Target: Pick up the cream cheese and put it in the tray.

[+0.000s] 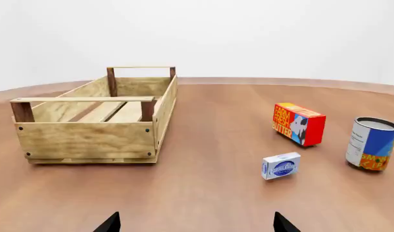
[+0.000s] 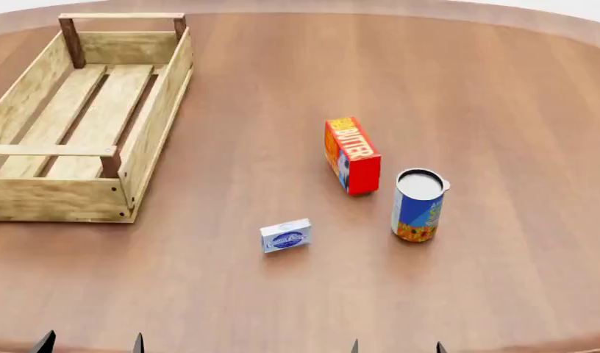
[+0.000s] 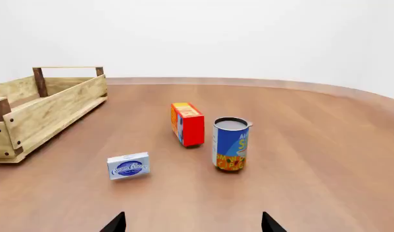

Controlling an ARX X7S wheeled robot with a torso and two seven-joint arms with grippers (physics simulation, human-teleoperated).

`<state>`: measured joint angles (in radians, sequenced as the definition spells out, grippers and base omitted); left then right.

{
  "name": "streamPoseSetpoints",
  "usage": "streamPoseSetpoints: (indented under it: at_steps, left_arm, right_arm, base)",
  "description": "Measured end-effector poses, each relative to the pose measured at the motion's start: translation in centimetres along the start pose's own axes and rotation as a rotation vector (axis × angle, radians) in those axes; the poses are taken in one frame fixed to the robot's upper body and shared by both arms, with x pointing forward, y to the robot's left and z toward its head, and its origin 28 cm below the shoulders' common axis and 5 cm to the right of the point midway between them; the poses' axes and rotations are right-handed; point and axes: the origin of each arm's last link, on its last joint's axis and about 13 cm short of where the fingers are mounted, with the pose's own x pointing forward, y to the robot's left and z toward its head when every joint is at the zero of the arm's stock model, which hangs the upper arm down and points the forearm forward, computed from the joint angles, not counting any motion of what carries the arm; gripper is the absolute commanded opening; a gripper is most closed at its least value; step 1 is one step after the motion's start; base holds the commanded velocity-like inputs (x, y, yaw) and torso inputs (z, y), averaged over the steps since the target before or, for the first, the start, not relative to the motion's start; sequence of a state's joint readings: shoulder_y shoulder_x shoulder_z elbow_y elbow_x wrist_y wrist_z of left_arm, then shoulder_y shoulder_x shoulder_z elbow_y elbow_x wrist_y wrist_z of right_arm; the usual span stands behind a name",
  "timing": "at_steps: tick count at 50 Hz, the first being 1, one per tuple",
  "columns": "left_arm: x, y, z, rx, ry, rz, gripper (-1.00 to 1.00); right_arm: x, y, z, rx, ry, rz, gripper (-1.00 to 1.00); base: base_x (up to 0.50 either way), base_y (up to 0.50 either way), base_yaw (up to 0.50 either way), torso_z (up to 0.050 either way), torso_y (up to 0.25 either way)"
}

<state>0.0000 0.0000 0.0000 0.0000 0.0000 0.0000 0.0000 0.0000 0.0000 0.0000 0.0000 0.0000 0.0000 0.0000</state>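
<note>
On smooth wood table (image 2: 496, 88), flat cream cheese (image 2: 285, 237) box nr slatted tray (image 2: 143, 140); both jaws wide open, empty

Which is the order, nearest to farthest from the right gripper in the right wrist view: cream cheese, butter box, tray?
1. Cream cheese, in front of the right gripper, toward the tray side.
2. Butter box, farther back, beside the can.
3. Tray, far off to the side.

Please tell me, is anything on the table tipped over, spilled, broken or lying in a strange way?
Nothing stands out. The cream cheese, the butter box and the can all stand upright and apart on the table. The tray sits flat and looks intact, with nothing in it.
</note>
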Motion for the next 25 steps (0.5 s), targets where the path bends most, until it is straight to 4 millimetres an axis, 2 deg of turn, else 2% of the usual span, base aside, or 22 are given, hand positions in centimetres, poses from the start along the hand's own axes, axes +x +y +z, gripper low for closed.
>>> streamPoseSetpoints:
  at_steps: [11, 25]
  left_arm:
    - [0.02, -0.04, -0.02, 0.001, 0.0, 0.0, 1.0]
    - [0.01, 0.01, -0.1, 0.013, -0.004, 0.004, 1.0]
  right_arm:
    - [0.0, 0.04, -0.05, -0.014, -0.005, 0.004, 1.0]
    - [-0.11, 0.16, -0.08, -0.026, -0.012, 0.016, 1.0]
  base:
    - [0.01, 0.07, 0.0, 0.0, 0.0]
    - [0.15, 0.48, 0.0, 0.0, 0.0]
